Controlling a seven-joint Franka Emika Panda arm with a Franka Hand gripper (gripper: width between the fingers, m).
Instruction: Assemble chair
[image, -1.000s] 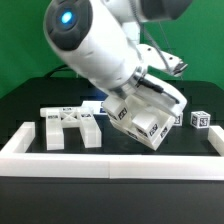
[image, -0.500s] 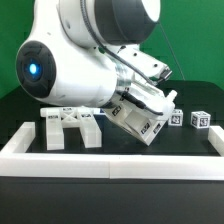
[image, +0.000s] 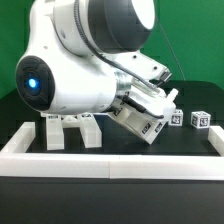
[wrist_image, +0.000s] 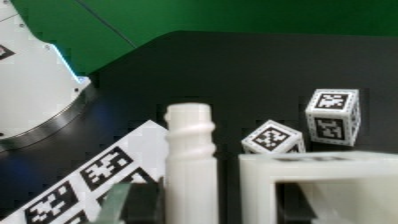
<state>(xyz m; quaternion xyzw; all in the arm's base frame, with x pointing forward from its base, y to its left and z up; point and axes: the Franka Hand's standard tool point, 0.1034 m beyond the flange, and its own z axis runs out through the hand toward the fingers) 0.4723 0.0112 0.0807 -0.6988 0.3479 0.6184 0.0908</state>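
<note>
Arm (image: 75, 55) swung toward exterior view's left; gripper (image: 138, 108) clamps tilted white tagged plastic slab (image: 146, 126); slab corner may clip white X-braced frame (image: 70, 128).

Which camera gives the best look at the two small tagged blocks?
The wrist view: the upright block and the tilted block look large, with crisp tags. The exterior view shows them only as tiny pieces at its right, next to the arm.
</note>
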